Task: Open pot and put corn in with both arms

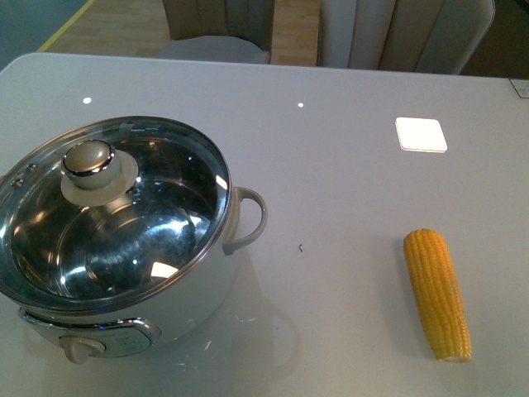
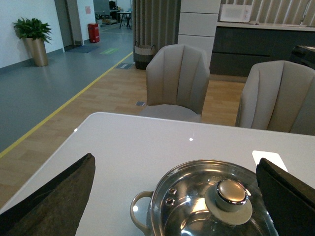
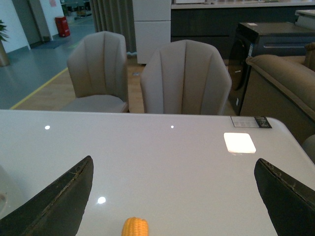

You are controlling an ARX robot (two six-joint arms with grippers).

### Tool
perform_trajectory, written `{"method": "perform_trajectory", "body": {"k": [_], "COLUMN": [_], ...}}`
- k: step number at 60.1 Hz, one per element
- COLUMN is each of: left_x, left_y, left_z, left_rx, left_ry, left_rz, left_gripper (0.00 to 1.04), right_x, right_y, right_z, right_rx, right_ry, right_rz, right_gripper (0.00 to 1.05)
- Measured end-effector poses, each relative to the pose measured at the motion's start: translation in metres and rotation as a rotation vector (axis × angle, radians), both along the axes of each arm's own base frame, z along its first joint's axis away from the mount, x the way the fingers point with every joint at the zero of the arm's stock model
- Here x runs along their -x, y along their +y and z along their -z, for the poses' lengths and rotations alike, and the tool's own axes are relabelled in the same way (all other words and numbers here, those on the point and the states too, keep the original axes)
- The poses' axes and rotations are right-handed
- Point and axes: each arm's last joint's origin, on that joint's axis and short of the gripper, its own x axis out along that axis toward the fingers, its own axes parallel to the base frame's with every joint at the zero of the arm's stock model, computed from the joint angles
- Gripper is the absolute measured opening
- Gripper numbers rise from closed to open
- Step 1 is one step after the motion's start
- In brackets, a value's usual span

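Pot sits at approx. 8 o'clock on the white table in the front view, its glass lid on and seated flat on the steel rim. The lid knob stands off-centre, toward 10 o'clock of the lid. Through the glass only shiny steel w/ light reflections shows. One white loop handle sticks out at the pot's 3 o'clock, and the control knob is at its 6 o'clock.

Corn lies on the table at approx. 4 o'clock, well apart from the pot, lengthwise from 12 to 6, touching nothing else.

Neither arm shows in the front view (wrist cams only). Left gripper hangs above the table w/ its fingers spread wide, grasping nothing; the lidded pot lies ahead, between them, not touched. Right gripper is posed the same way — fingers released and far apart, holding nothing — and one end of the corn peeks in between them, clear of both.
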Motion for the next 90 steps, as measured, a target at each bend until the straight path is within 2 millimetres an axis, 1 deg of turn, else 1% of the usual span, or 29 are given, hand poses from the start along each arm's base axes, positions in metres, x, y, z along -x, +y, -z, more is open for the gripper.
{"method": "perform_trajectory", "body": {"k": [40, 42, 44, 47, 49, 52, 57, 60, 63, 67, 69, 71, 75, 76, 81, 85, 87, 90], "left_x": [0.000, 0.000, 0.000, -0.002, -0.003, -0.005, -0.009, -0.013, -0.024, -0.036, -0.046, -0.052, -0.069, -0.071, -0.092, -0.103, -0.109, -0.114], "left_y": [0.000, 0.000, -0.001, -0.002, -0.002, -0.001, 0.001, 0.003, 0.004, 0.004, 0.003, 0.001, -0.004, -0.005, -0.013, -0.017, -0.021, -0.024], "left_z": [0.000, 0.001, 0.001, -0.001, -0.001, -0.004, -0.015, -0.021, -0.025, -0.023, -0.021, -0.019, -0.011, -0.010, 0.005, 0.015, 0.024, 0.031], "left_rx": [0.000, 0.018, 0.085, 0.191, 0.227, 0.271, 0.291, 0.284, 0.256, 0.240, 0.224, 0.215, 0.173, 0.170, 0.118, 0.089, 0.074, 0.060], "left_ry": [0.000, 0.026, 0.153, 0.337, 0.404, 0.445, 0.434, 0.412, 0.386, 0.383, 0.380, 0.379, 0.368, 0.367, 0.353, 0.349, 0.350, 0.352], "left_rz": [0.000, 0.022, 0.094, 0.151, 0.153, 0.164, 0.167, 0.165, 0.164, 0.163, 0.158, 0.165, 0.178, 0.178, 0.186, 0.190, 0.197, 0.202], "left_gripper": [0.98, 0.98, 0.98, 0.98, 0.98, 0.98, 0.98, 0.98, 0.98, 0.98, 0.98, 0.98, 0.98, 0.98, 0.98, 0.98, 0.98, 0.98], "right_x": [0.000, 0.000, 0.000, 0.000, 0.000, 0.000, 0.000, 0.000, 0.000, 0.000, 0.000, 0.000, 0.000, 0.000, 0.000, 0.000, 0.000, 0.000], "right_y": [0.000, 0.000, 0.000, 0.000, 0.000, 0.000, 0.000, 0.000, 0.000, 0.000, 0.000, 0.000, 0.000, 0.000, 0.000, 0.000, 0.000, 0.000], "right_z": [0.000, 0.000, 0.000, 0.000, 0.000, 0.000, 0.000, 0.000, 0.000, 0.000, 0.000, 0.000, 0.000, 0.000, 0.000, 0.000, 0.000, 0.000], "right_rx": [0.000, 0.000, 0.000, 0.000, 0.000, 0.000, 0.000, 0.000, 0.000, 0.000, 0.000, 0.000, 0.000, 0.000, 0.000, 0.000, 0.000, 0.000], "right_ry": [0.000, 0.000, 0.000, 0.000, 0.000, 0.000, 0.000, 0.000, 0.000, 0.000, 0.000, 0.000, 0.000, 0.000, 0.000, 0.000, 0.000, 0.000], "right_rz": [0.000, 0.000, 0.001, -0.002, -0.002, -0.002, -0.001, -0.002, -0.002, -0.002, -0.002, -0.002, -0.002, -0.002, -0.002, -0.001, -0.001, -0.001], "right_gripper": [0.96, 0.96, 0.96, 0.96, 0.96, 0.96, 0.96, 0.96, 0.96, 0.96, 0.96, 0.96, 0.96, 0.96, 0.96, 0.96, 0.96, 0.96]}}
